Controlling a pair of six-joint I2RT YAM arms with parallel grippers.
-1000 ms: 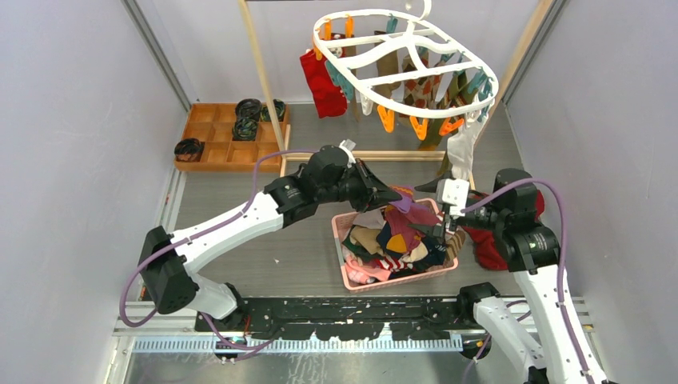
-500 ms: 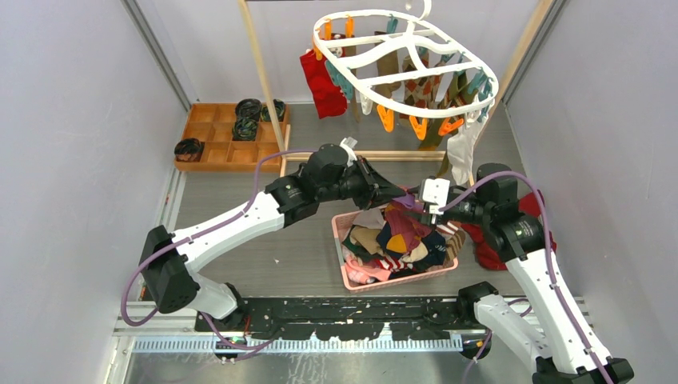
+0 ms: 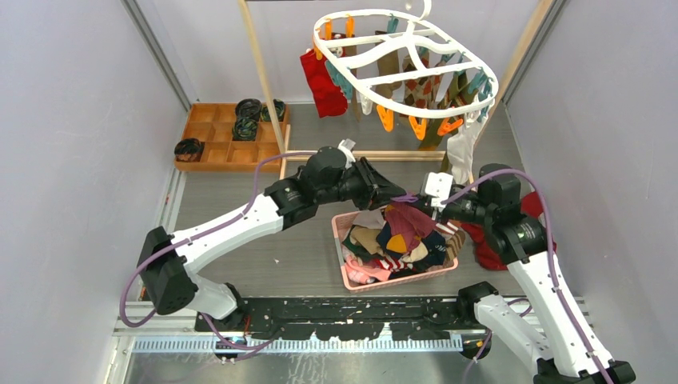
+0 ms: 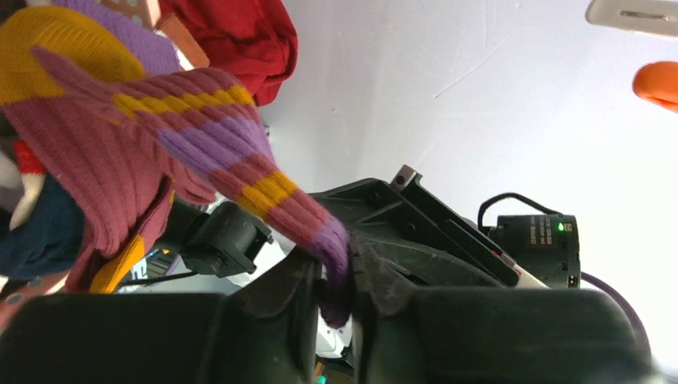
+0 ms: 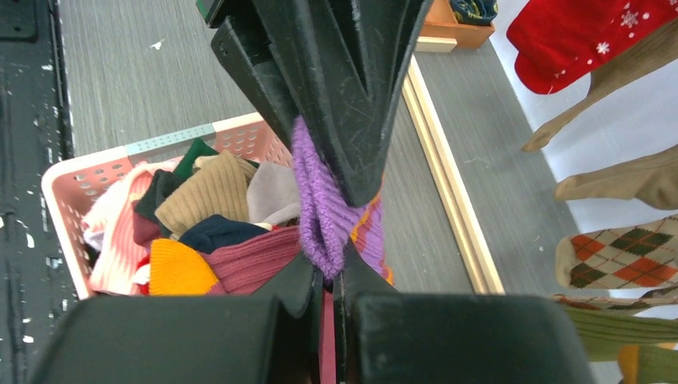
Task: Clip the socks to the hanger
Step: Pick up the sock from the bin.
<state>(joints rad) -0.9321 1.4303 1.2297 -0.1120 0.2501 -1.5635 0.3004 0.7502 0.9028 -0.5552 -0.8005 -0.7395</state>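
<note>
The right claw (image 5: 328,276) is still over the right side of the pink basket (image 3: 345,276), where it hung spread a second ago. It is by the basket's back rim, and its fingers are now pressed together on the purple cuff of a striped sock (image 4: 208,128). The left claw (image 4: 336,272) is much where it was, opening to let go of the same cuff on the opposite side, so the two claws meet tip to tip. The sock, maroon with purple and yellow bands, trails down onto the heap of socks (image 3: 400,248) in the basket on the grey worktop (image 3: 216,188). The hanger (image 3: 382,77) hangs above and behind, with several socks clipped on.

From above, the meeting point is small and crowded by both wrists. The sock's far end is lost in the heap, the hanger's hook is cut off by the top edge, and a red cloth (image 3: 484,244) is half hidden behind the right arm.
</note>
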